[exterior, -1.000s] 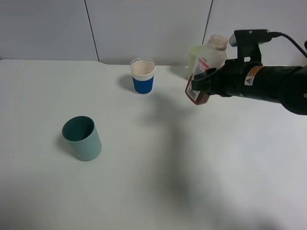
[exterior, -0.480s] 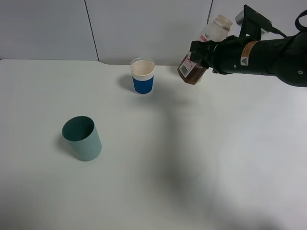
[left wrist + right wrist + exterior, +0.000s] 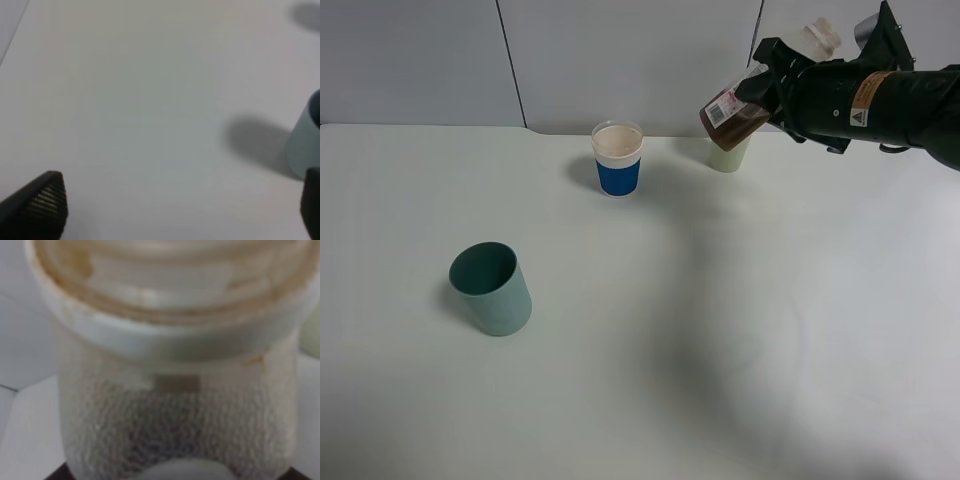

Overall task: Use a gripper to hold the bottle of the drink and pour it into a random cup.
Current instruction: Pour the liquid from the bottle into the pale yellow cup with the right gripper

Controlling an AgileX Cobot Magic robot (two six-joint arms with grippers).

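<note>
My right gripper (image 3: 772,88) is shut on the bottle of the drink (image 3: 729,113) and holds it in the air at the back right. The bottle is tilted, with its brown-filled base low on the left and its beige-rimmed mouth (image 3: 818,36) high on the right. It hangs just above a pale yellow-green cup (image 3: 728,157). The right wrist view is filled by the bottle's translucent body and rim (image 3: 175,335). My left gripper (image 3: 180,210) is open and empty over the bare table, with a teal cup (image 3: 305,147) beside it.
A blue cup with a white rim (image 3: 618,160) stands at the back centre. The teal cup (image 3: 492,288) stands at the front left. The white table (image 3: 720,340) ends at a grey wall behind the cups.
My right gripper has lifted the bottle up and back to the right and tipped its mouth further right. The pale cup, partly hidden half a second ago, now shows below the bottle.
</note>
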